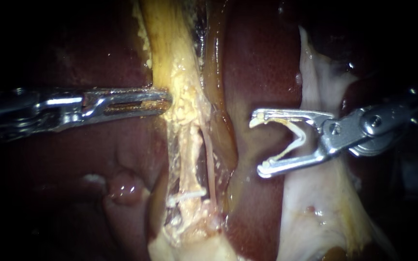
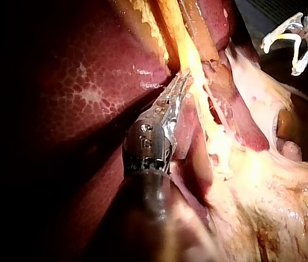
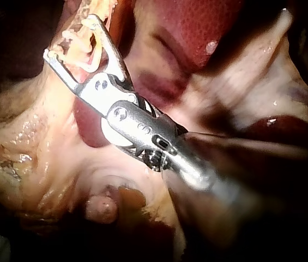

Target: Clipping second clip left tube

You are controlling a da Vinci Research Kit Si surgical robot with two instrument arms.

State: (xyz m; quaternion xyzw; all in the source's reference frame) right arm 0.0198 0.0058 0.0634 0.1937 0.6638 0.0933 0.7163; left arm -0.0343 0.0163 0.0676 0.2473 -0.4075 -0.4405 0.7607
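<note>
my left instrument (image 1: 167,102) is clenched on the yellow tissue (image 1: 180,72) just above the left tube (image 1: 189,150), which wears a seated clip (image 1: 186,196) low down. my right instrument (image 1: 258,144), apart from that tube over the liver (image 1: 262,63), grips an open clip (image 1: 303,137) between spread jaws.

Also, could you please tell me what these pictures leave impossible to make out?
Left instrument tip, endoscope view: buried in yellow tissue on the left tube, so its hold is hidden.
Left tube under the fitted clip, endoscope view: masked by yellow tissue.
Right instrument, left wrist view: only its jaws and the loaded clip show; the picture's edge cuts off its shaft.
</note>
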